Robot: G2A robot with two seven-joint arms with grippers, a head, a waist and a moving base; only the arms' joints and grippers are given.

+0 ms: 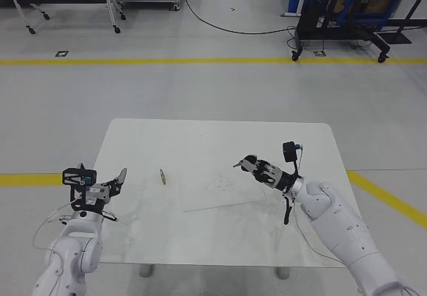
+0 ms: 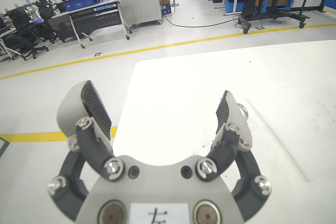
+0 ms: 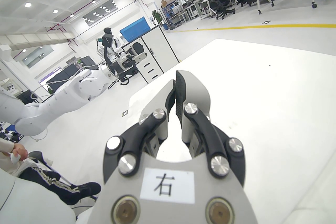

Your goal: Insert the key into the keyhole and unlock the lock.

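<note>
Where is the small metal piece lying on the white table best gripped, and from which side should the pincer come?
Probably across its narrow width, from above. The small metal piece lies low on the table, its long axis pointing away from the robot, so no side offers much height. The open left pincer is nearest.

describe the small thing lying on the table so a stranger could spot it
On the white table, look between the two grippers, nearer the open left gripper than the right gripper. A small dark metallic item lies there, by far the darkest mark on the pale top; too small to tell key from lock.
</note>
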